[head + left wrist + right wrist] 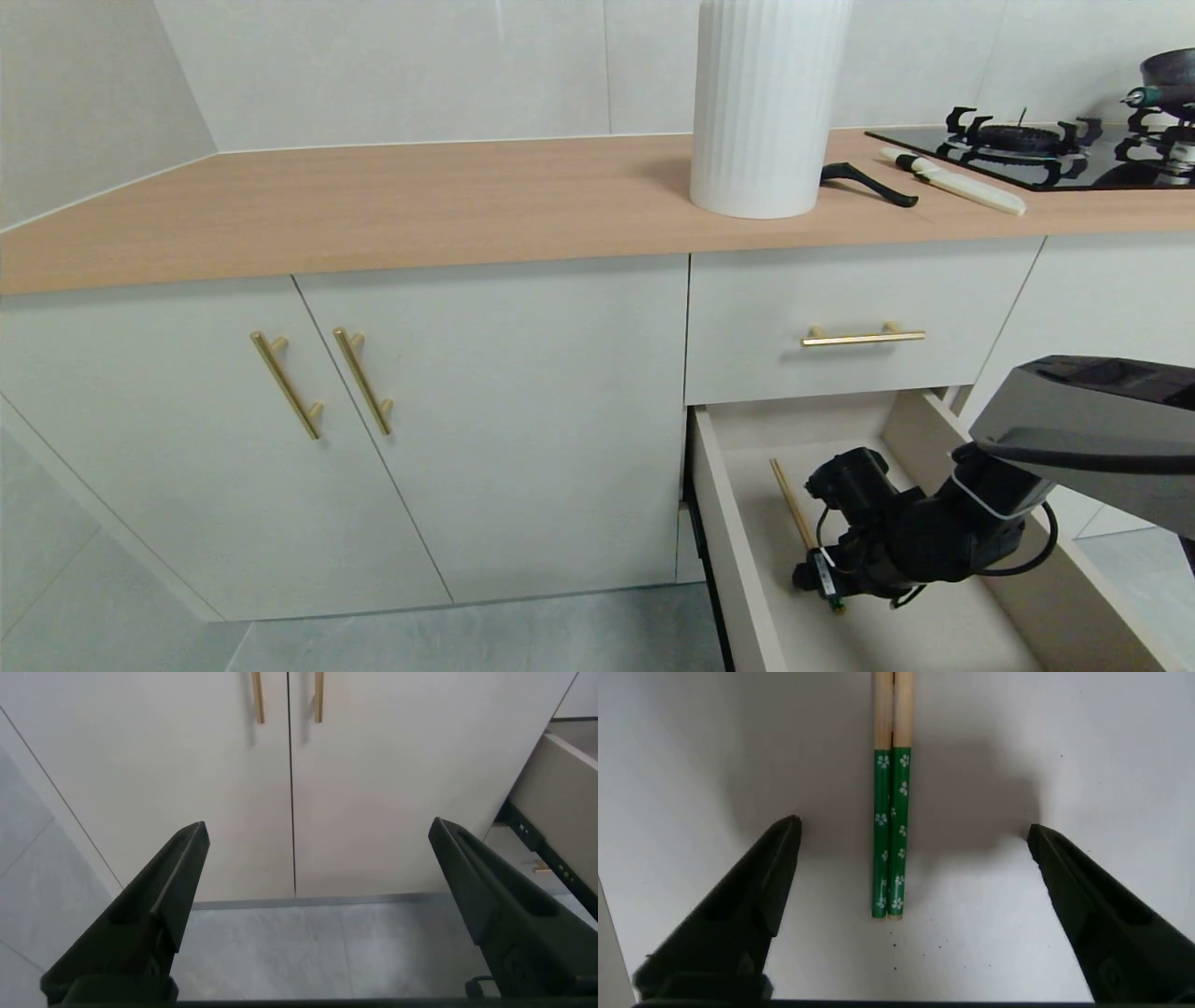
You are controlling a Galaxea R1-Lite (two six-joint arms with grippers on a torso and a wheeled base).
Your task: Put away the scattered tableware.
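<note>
Lying on pale drawer (739, 523) floor: chopsticks (889, 812) between right gripper's (911, 833) spread fingers (757, 896); left gripper (318, 835) spread too, facing cabinet doors (374, 784).

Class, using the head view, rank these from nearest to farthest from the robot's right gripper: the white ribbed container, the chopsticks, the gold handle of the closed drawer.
1. Chopsticks: in the open drawer, right beside the right gripper.
2. Gold handle: on the closed drawer front just above.
3. White ribbed container: up on the countertop, farthest.
</note>
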